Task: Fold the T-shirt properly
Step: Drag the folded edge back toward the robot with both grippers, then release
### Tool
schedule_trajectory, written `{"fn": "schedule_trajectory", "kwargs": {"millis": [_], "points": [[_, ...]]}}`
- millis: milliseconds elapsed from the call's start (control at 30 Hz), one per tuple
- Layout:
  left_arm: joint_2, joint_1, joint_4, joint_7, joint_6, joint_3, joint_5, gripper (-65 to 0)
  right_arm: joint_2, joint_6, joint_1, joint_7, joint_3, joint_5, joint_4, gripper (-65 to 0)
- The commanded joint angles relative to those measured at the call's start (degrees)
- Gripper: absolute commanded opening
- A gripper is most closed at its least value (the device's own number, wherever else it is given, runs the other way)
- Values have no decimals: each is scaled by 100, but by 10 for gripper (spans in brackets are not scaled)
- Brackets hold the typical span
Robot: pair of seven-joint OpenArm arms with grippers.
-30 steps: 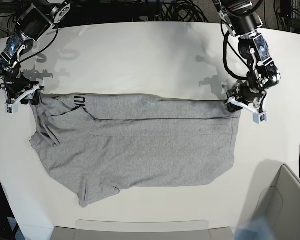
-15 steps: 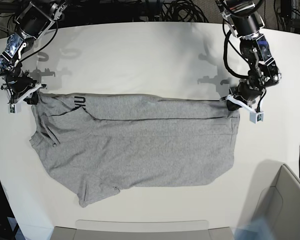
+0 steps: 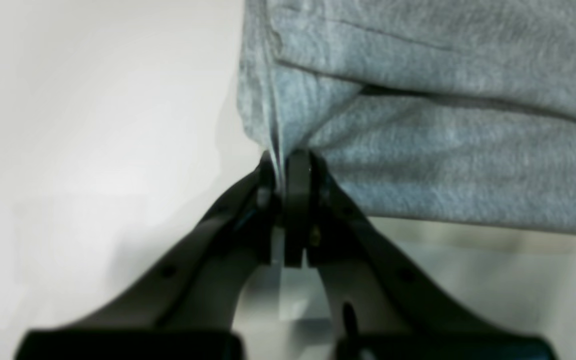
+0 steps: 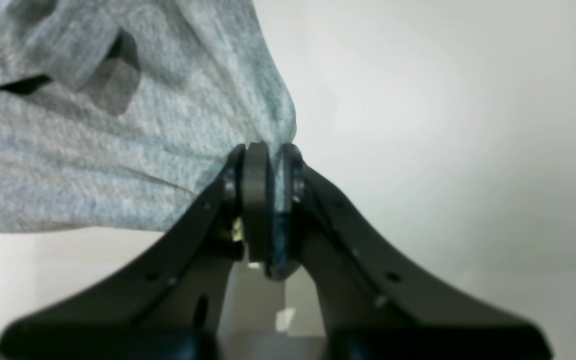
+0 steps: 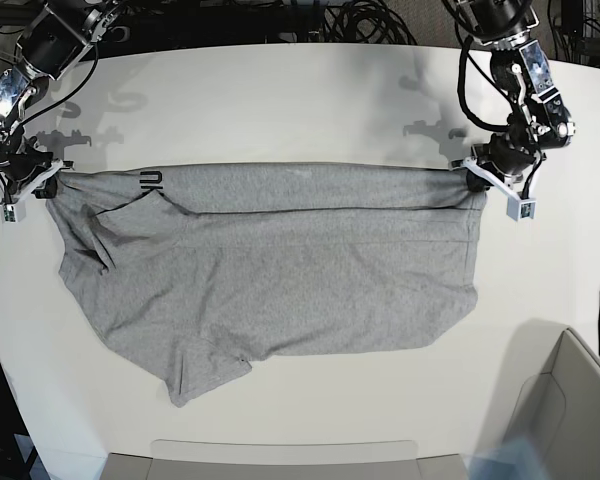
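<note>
The heather-grey T-shirt (image 5: 280,270) lies spread across the white table (image 5: 280,100), with a bit of black lettering (image 5: 152,182) showing near its far left corner. My left gripper (image 5: 477,180), on the right of the base view, is shut on the shirt's far right corner. In the left wrist view the cloth (image 3: 443,165) is pinched between the left gripper's (image 3: 283,165) black fingers. My right gripper (image 5: 42,185) is shut on the far left corner. In the right wrist view the fabric (image 4: 118,150) bunches into the right gripper's (image 4: 268,155) closed jaws. The far edge is pulled taut between both grippers.
A grey bin (image 5: 570,420) stands at the front right corner. A flat grey tray edge (image 5: 280,455) runs along the table's front. Black cables (image 5: 360,20) lie beyond the table's far edge.
Both grippers have shut on the shirt's far corners and moved apart and toward the far side. The far edge has stretched straight and the shirt has shifted with it.
</note>
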Motion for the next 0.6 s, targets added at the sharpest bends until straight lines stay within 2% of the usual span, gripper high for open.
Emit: {"fn": "schedule_trajectory", "kwargs": {"millis": [0,200,333,567], "points": [[-113,78,204,-78,36,-24,54,-650,85,91,-201,-458,30,-469,-17,-650],[-201,667,450,-78,27,20,62,-650,-12,91,-720,-405,30,-425,1,-650],[-245,1028,459,-130,18,-6,62,-650,-267,91,-1195,-414,30,-188,511,-650],[-394,1696,723,-139,18,-6,62,-650,-733,91,-1801,-414,39,-170,1434,-650]]}}
